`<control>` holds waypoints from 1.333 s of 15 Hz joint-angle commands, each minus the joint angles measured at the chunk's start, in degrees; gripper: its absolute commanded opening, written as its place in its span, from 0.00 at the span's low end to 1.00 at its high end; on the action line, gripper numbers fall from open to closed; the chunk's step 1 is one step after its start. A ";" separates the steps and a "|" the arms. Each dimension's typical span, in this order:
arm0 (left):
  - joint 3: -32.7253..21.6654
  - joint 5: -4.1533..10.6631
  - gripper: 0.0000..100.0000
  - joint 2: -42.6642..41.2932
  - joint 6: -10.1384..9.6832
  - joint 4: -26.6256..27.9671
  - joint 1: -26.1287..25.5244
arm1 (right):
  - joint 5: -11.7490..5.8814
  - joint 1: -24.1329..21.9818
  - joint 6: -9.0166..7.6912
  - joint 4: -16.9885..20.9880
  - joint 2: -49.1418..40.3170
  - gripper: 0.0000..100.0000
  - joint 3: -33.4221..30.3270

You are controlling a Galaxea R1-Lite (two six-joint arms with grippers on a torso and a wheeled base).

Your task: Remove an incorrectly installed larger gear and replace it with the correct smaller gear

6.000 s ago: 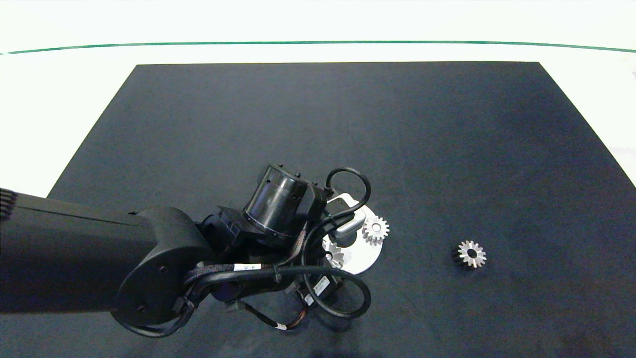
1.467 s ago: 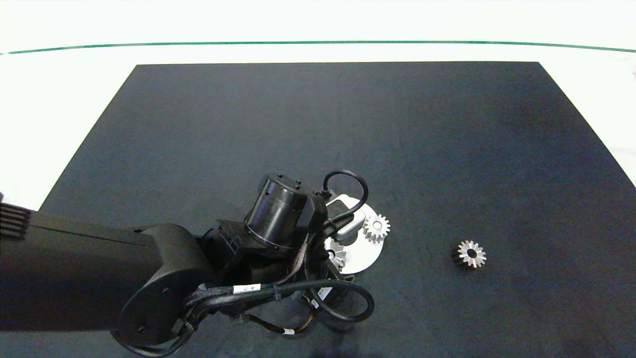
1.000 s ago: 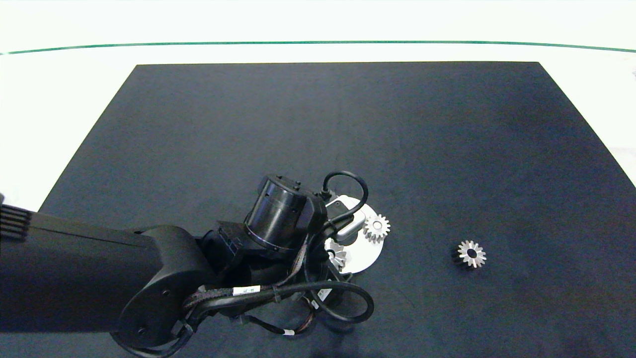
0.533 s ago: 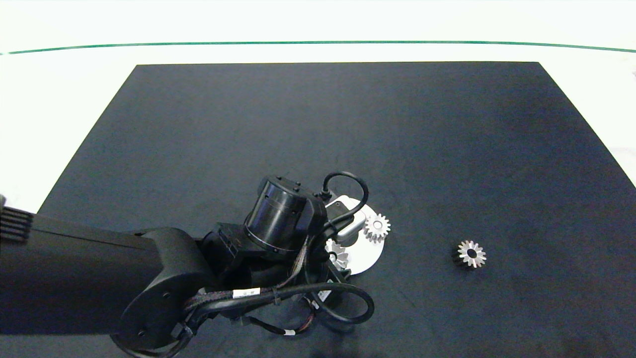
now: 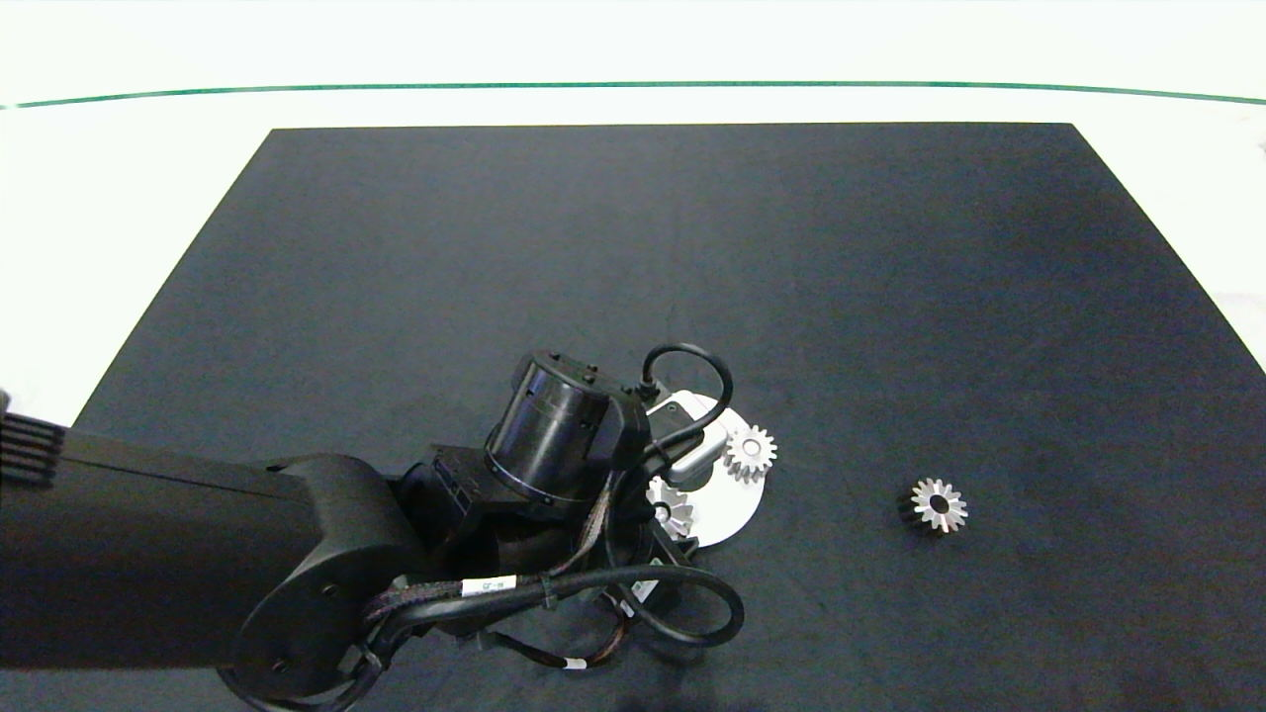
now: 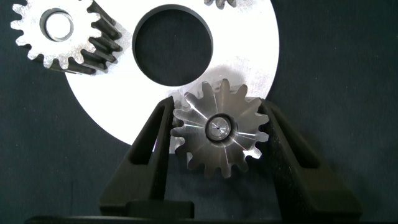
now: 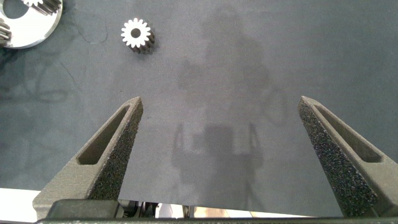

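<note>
Larger gear (image 6: 219, 129) sat at rim of round silver plate (image 6: 249, 56), between fingers (image 6: 152, 146) of left gripper (image 6: 219, 140); pads appeared to touch teeth on both sides, though contact was hard to confirm. Plate carried large round hole (image 6: 172, 42) and second gear (image 6: 62, 32) at its edge. Smaller gear (image 5: 936, 505) lay alone on dark mat (image 5: 692, 247), well apart from plate, toward right side. Right gripper (image 7: 217, 155) hovered over bare mat, fingers spread wide, holding nothing.
</note>
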 commanded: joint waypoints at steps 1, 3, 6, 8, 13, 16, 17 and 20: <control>-0.17 0.01 0.28 -0.01 -0.03 0.04 0.08 | 0.01 0.02 -0.05 0.11 0.09 1.00 0.01; -0.52 0.01 0.28 -0.10 -0.03 0.04 -0.01 | 0.01 0.02 -0.05 0.11 0.00 1.00 -0.08; -0.52 0.10 0.28 -0.71 -0.03 0.13 -0.10 | -0.08 0.02 -0.05 0.02 -0.09 1.00 -0.16; -0.61 0.10 0.28 -0.98 0.06 0.13 -0.10 | -0.08 0.02 -0.13 0.02 -0.18 1.00 -0.16; -0.44 0.10 0.28 -3.17 0.14 0.48 -0.62 | -0.08 -0.07 -0.05 0.02 -0.27 1.00 -0.16; -0.17 0.10 0.28 -4.49 0.23 0.57 -0.71 | -0.35 -0.07 -0.13 0.02 -0.35 1.00 -0.25; 0.00 0.10 0.28 -5.02 0.23 0.66 -0.71 | -0.35 -0.07 -0.13 0.02 -0.44 1.00 -0.25; 0.27 0.19 0.28 -7.39 0.23 2.24 -1.41 | -0.35 -0.07 -0.13 0.20 -0.79 1.00 -0.25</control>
